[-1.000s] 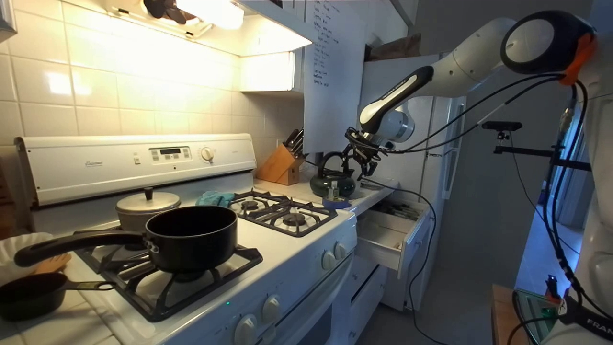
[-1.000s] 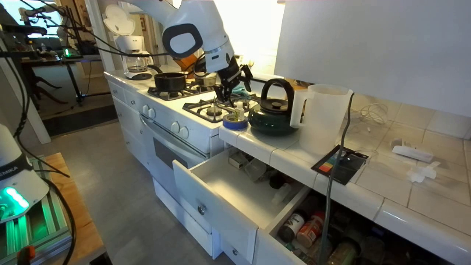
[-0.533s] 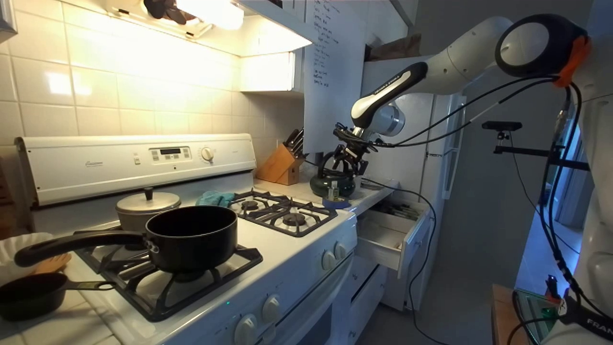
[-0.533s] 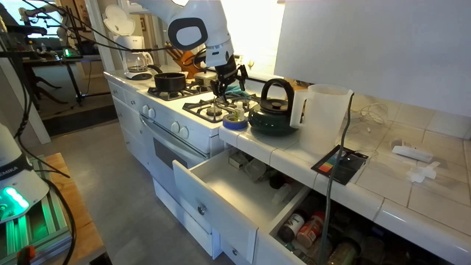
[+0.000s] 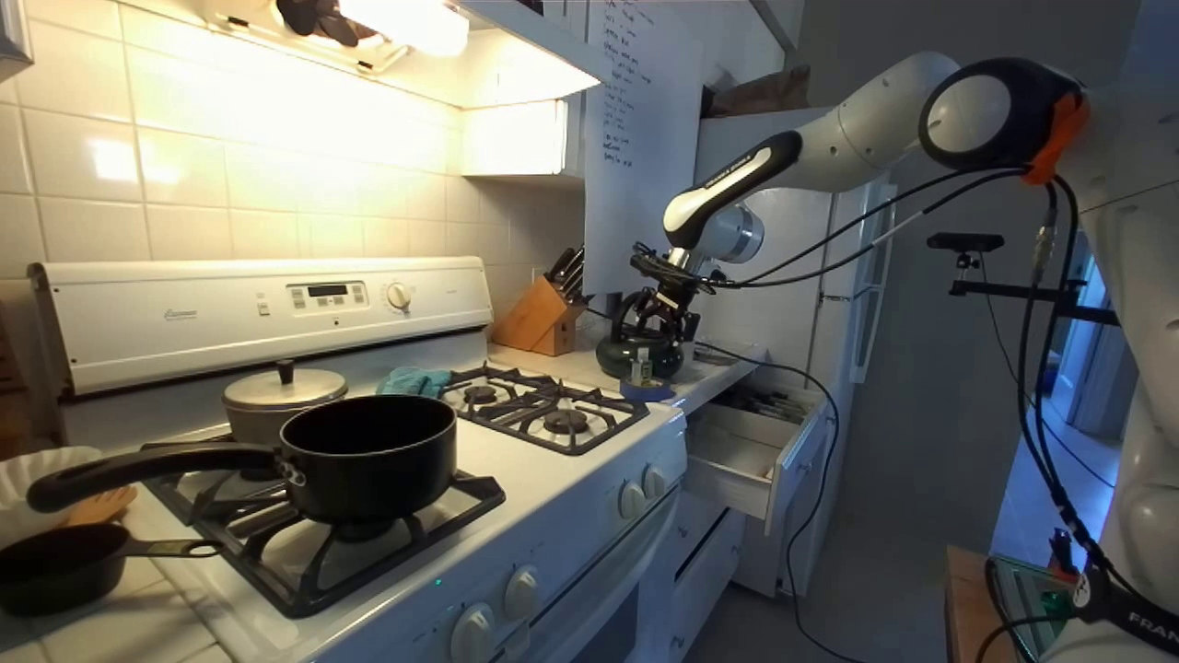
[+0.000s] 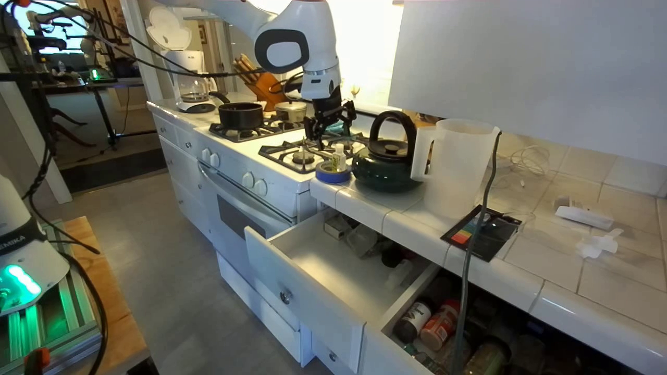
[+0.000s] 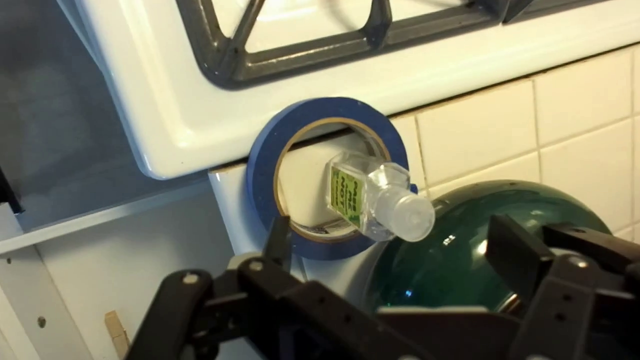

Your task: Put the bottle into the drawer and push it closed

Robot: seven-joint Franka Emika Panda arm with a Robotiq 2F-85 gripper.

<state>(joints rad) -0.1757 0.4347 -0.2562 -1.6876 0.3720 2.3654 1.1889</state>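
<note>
Your small clear bottle stands upright in the ring of a blue tape roll, on the corner of the tiled counter where it meets the stove. You have a green kettle close by: in an exterior view it sits just right of the tape, with a frosted pitcher to its right. In the wrist view a finger overlaps the kettle, and you cannot tell how much room lies between them. On the near side, below the counter, the white drawer stands pulled out, with small containers toward its far end. To its right a second drawer holds spice bottles, and a grey cable hangs across it. Your arm reaches in from the right in an exterior view, and the gripper points downward, above the bottle and apart from it. Its fingers are spread wide, with nothing in their hold.
</note>
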